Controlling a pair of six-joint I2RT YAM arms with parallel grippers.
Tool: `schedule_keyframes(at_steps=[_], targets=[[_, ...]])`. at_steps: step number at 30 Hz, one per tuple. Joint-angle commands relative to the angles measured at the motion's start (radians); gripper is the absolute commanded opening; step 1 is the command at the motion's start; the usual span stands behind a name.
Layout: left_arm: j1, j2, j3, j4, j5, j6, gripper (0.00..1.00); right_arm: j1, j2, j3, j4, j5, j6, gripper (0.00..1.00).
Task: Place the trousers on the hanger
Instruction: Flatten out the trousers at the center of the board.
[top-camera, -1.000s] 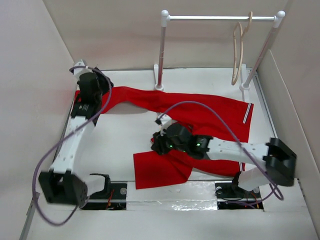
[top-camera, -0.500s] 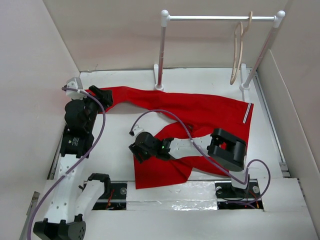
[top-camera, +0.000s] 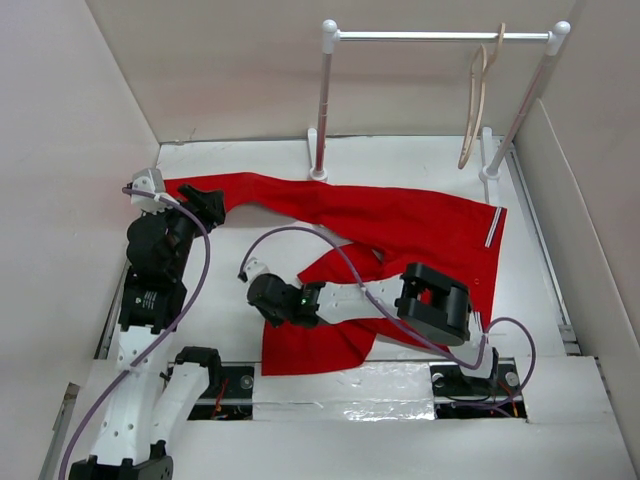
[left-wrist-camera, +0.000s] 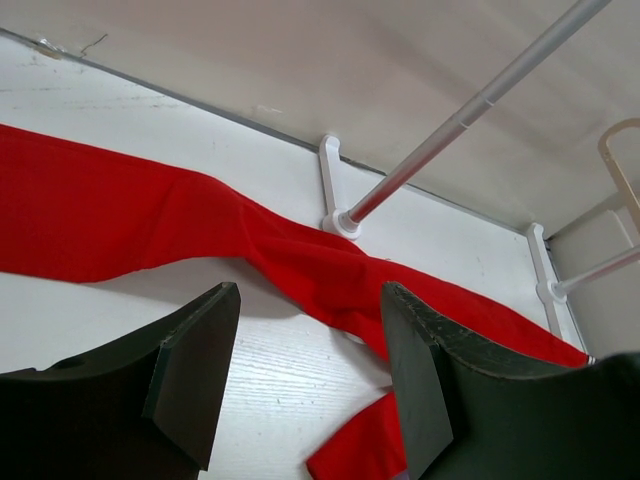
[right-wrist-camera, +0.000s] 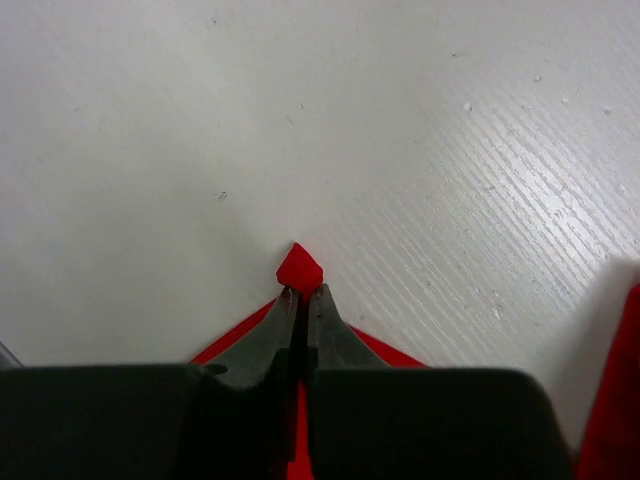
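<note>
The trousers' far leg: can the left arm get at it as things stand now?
Probably yes. The left claw stands part open high above that leg of the trousers, with nothing between them. The right claw, shut on a corner of the near leg, is well aside.

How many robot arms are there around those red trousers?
2. The left arm runs up the left side, the left gripper part open high above the trousers; the right arm reaches across from the near right, the right gripper pinching them.
</note>
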Motion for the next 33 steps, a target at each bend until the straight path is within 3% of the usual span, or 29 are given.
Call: schedule_keyframes(at_steps=[1,6,13,15,21,24,25,28,30,33], targets=[[0.003,-0.021,-0.008,0.044,0.017,0.012,0.56,0.011,0.017,0.116,-0.070,0.042,-0.036,0.00],[0.029,-0.035,-0.008,0.038,-0.007,0.003,0.56,-0.041,0.033,0.389,-0.070,-0.006,-0.090,0.00],[0.051,-0.124,-0.013,0.025,-0.190,-0.008,0.57,-0.149,0.187,0.858,-0.079,-0.311,0.031,0.00],[0.051,-0.130,-0.007,0.014,-0.228,-0.011,0.57,-0.169,0.252,0.946,-0.053,-0.371,0.088,0.00],[0.051,-0.139,-0.002,0.006,-0.291,-0.011,0.57,-0.192,0.376,1.005,0.024,-0.528,0.255,0.03],[0.051,-0.123,0.001,-0.002,-0.313,-0.005,0.58,-0.205,0.379,0.963,0.025,-0.523,0.255,0.27],[0.051,-0.101,0.002,-0.011,-0.314,-0.005,0.58,-0.205,0.347,0.906,0.037,-0.529,0.254,0.54],[0.051,-0.049,0.016,-0.031,-0.316,-0.008,0.62,-0.262,0.230,0.755,0.071,-0.523,0.237,0.84],[0.051,-0.027,0.015,-0.035,-0.310,-0.011,0.62,-0.285,0.137,0.634,0.105,-0.508,0.220,0.90],[0.051,0.026,0.004,-0.032,-0.278,-0.025,0.63,-0.325,-0.093,0.323,0.213,-0.458,0.199,0.84]])
